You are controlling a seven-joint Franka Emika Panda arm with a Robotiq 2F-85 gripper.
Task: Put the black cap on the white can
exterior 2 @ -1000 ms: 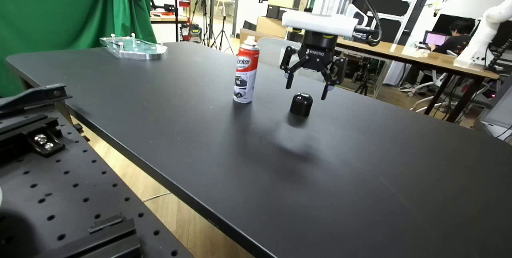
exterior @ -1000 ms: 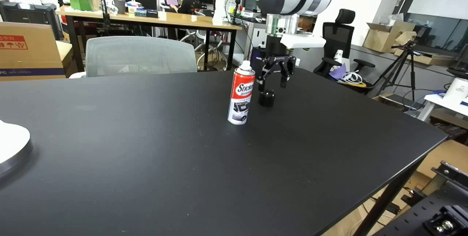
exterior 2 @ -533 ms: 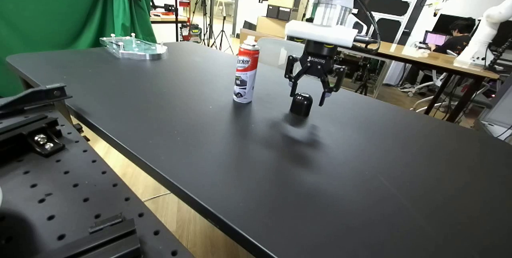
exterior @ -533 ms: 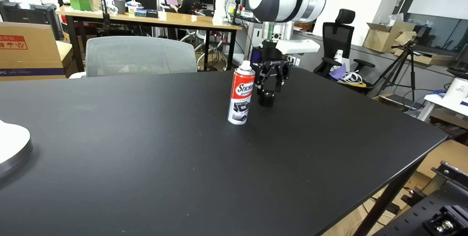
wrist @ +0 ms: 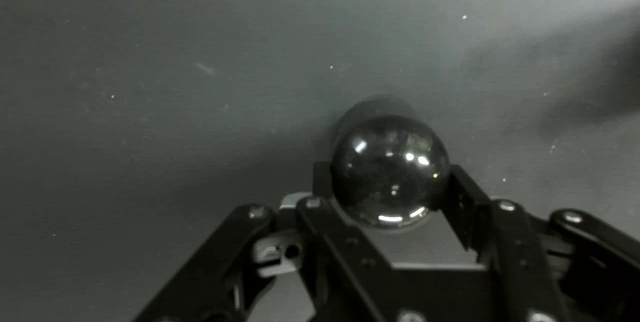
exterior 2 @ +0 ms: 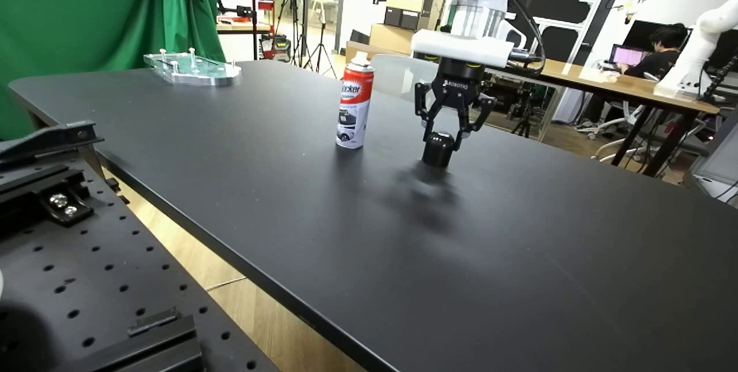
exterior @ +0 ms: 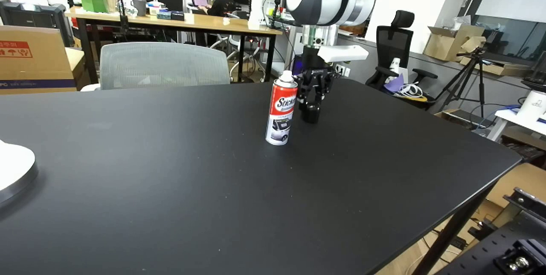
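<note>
The black cap (exterior 2: pixel 437 153) is a small, glossy, dome-topped cylinder, upright at the table surface. My gripper (exterior 2: pixel 442 141) has come down over it from above and is shut on its sides. In the wrist view the cap's round top (wrist: pixel 390 162) fills the gap, with a finger (wrist: pixel 322 179) pressed against either side. The white can (exterior: pixel 281 111), with its red label and white nozzle, stands upright a short way off and shows in both exterior views. In an exterior view it stands just in front of and left of the gripper (exterior: pixel 311 104); the wrist view does not show it.
Everything stands on a dark table (exterior 2: pixel 323 245). A clear plate with pegs (exterior 2: pixel 195 69) lies at its far end in an exterior view. A grey chair (exterior: pixel 164 64) stands behind the table, and a perforated black bench (exterior 2: pixel 115 280) runs alongside it.
The gripper came down around the black cap, and its fingers closed from wide apart onto the cap's sides. The cap shifted very slightly. The can has stayed where it was.
</note>
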